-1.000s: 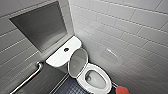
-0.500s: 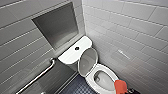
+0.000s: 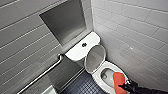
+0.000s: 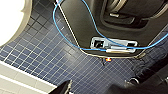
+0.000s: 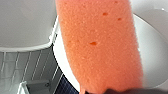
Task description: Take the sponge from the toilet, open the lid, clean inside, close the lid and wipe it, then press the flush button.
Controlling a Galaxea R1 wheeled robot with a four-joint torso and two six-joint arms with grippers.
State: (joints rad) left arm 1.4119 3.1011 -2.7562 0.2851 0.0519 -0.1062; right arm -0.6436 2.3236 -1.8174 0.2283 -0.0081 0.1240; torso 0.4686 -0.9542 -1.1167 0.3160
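Observation:
The white toilet (image 3: 98, 75) stands in a tiled corner with its lid (image 3: 95, 58) raised and leaning back on the tank. The dark flush button (image 3: 84, 45) sits in the middle of the tank top. My right gripper (image 3: 121, 86) comes in from the lower right and is shut on the orange-red sponge (image 3: 118, 80), which hangs over the near rim of the bowl. The right wrist view has the sponge (image 5: 100, 45) large in front of white ceramic. My left gripper (image 4: 95, 88) is open over the floor, holding nothing.
A metal grab bar (image 3: 42, 75) slants along the left wall under a recessed niche (image 3: 66, 22). The right tiled wall (image 3: 140, 37) runs close beside the toilet. Dark blue floor tiles (image 4: 37, 57) lie beside my base and its blue cable (image 4: 75, 42).
The whole head picture has shifted, so the camera has moved. The sponge in my right gripper now sits slightly higher, further over the bowl's rim.

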